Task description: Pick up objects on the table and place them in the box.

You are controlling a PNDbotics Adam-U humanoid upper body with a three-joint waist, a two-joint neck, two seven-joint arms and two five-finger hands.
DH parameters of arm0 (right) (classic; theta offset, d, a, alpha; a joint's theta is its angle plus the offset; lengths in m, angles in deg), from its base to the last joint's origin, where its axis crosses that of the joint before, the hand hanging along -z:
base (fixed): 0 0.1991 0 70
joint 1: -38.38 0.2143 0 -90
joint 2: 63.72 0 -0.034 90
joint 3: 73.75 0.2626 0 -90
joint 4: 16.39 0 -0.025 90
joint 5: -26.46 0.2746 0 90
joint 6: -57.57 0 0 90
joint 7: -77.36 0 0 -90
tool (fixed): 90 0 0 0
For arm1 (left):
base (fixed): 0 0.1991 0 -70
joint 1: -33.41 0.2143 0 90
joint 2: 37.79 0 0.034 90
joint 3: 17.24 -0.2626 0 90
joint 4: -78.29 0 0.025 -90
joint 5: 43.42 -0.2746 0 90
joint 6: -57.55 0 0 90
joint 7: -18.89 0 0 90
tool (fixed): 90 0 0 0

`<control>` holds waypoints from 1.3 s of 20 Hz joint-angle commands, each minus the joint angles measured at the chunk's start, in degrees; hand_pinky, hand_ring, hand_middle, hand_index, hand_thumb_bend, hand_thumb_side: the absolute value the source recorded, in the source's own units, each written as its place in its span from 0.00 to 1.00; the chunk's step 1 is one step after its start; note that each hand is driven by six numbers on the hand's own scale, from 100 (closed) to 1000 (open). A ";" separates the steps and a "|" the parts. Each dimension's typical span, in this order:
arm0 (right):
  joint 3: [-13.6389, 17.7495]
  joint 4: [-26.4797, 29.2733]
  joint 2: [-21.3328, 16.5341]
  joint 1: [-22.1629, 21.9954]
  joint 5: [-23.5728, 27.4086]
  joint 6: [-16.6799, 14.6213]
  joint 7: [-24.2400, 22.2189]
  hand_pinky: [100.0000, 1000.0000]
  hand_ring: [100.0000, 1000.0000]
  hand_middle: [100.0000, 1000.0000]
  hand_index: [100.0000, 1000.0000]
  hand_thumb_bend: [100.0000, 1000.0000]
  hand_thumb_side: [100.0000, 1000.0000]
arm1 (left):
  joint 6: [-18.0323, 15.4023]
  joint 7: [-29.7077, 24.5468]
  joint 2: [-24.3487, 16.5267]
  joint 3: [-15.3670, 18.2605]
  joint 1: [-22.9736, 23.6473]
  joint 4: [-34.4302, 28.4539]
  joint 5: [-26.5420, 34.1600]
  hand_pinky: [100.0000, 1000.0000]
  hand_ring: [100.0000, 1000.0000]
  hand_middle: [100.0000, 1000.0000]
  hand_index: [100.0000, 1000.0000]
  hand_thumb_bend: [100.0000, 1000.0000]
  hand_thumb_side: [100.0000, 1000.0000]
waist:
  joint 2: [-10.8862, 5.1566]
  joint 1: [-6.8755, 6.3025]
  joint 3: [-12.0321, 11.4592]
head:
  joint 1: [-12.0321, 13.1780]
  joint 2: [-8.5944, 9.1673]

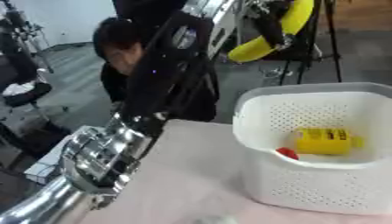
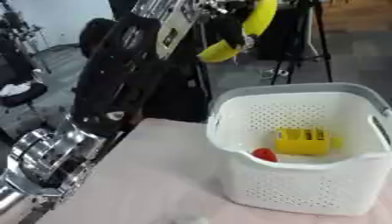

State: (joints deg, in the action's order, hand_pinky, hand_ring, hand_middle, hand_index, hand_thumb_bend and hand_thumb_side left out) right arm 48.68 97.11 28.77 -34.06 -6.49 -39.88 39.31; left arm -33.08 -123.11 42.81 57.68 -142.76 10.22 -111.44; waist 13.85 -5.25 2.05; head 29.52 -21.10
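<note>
Silver-jointed, black left arm rises from the lower left over the pale pink table, its hand curled round a yellow banana above and behind the white perforated plastic basket. Inside lie a yellow block-like object and a small red one. No right hand shows.

Grey floor runs beyond the pale table; a light wall stands far left.
</note>
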 commanded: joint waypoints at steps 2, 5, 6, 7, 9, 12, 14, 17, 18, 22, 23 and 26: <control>-0.32 1.09 -1.37 0.30 0.01 0.13 0.02 0.66 0.47 0.40 0.42 0.00 0.46 | 0.28 0.04 1.84 -0.40 -2.13 -1.49 2.49 0.52 0.66 0.60 0.56 0.06 0.56 | -1.41 0.24 0.46 | 0.55 -0.07; -0.47 1.09 -1.33 0.35 0.10 0.14 0.02 0.66 0.47 0.40 0.42 0.00 0.46 | 0.64 0.04 3.40 -0.92 -2.35 -1.67 3.30 0.52 0.66 0.60 0.55 0.06 0.56 | -1.51 0.18 0.96 | 0.79 0.08; -0.52 1.09 -1.32 0.35 0.11 0.14 0.02 0.66 0.47 0.40 0.42 0.00 0.46 | 0.69 0.04 4.17 -1.21 -2.50 -1.53 3.49 0.52 0.66 0.60 0.55 0.06 0.56 | -1.53 0.14 1.25 | 0.94 0.14; -0.55 1.09 -1.30 0.34 0.12 0.14 0.02 0.66 0.47 0.40 0.42 0.00 0.45 | 0.76 0.04 4.64 -1.40 -2.61 -1.38 3.59 0.52 0.66 0.60 0.55 0.06 0.56 | -1.54 0.12 1.40 | 1.01 0.17; -0.65 1.09 -1.27 0.36 0.17 0.15 0.02 0.66 0.47 0.40 0.42 0.00 0.46 | 0.93 0.04 5.45 -1.84 -2.72 -0.77 3.74 0.52 0.66 0.60 0.55 0.06 0.56 | -1.50 0.04 1.65 | 1.09 0.17; -0.76 1.09 -1.30 0.45 0.20 0.11 0.02 0.66 0.47 0.40 0.42 0.00 0.46 | 1.14 0.04 6.10 -2.29 -2.83 0.23 3.59 0.52 0.66 0.60 0.55 0.06 0.56 | -1.43 -0.07 1.85 | 1.18 0.13; -0.79 1.09 -1.29 0.46 0.23 0.11 0.02 0.66 0.47 0.40 0.42 0.00 0.46 | 1.25 0.04 6.31 -2.38 -2.85 0.64 3.38 0.52 0.66 0.60 0.55 0.06 0.56 | -1.39 -0.11 1.94 | 1.19 0.17; -0.91 1.09 -1.32 0.54 0.27 0.04 0.02 0.66 0.47 0.40 0.42 0.00 0.46 | 1.76 0.04 6.91 -2.17 -2.87 1.65 1.57 0.52 0.66 0.60 0.56 0.06 0.57 | -1.35 -0.14 2.32 | 1.31 0.14; -0.93 1.09 -1.32 0.56 0.26 0.04 0.02 0.66 0.47 0.40 0.42 0.00 0.46 | 1.81 0.04 7.06 -2.05 -2.84 1.87 0.59 0.51 0.67 0.60 0.56 0.06 0.57 | -1.34 -0.13 2.50 | 1.32 0.14; -1.01 1.09 -1.34 0.65 0.32 -0.04 0.02 0.66 0.47 0.40 0.42 0.00 0.46 | 1.10 0.04 7.56 -1.60 -2.54 2.38 -3.33 0.52 0.67 0.60 0.56 0.06 0.57 | -1.33 -0.07 3.04 | 1.42 0.15; -1.01 1.09 -1.34 0.66 0.34 -0.05 0.02 0.66 0.47 0.40 0.42 0.00 0.46 | 0.86 0.04 7.64 -1.50 -2.50 2.48 -3.83 0.52 0.67 0.60 0.57 0.06 0.56 | -1.33 -0.06 3.09 | 1.42 0.16; -1.02 1.09 -1.34 0.66 0.35 -0.06 0.02 0.66 0.47 0.40 0.42 0.00 0.46 | 0.33 0.04 7.94 -1.75 -2.20 3.62 -5.10 0.52 0.67 0.60 0.57 0.06 0.56 | -1.25 -0.01 3.44 | 1.32 0.32</control>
State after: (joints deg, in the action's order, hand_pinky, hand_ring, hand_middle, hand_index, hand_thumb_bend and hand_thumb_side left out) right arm 47.66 97.11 28.77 -33.97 -6.26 -39.90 39.33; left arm -32.41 -123.12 51.19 55.28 -143.79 13.87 -115.71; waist 13.68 -5.74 5.48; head 30.77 -21.09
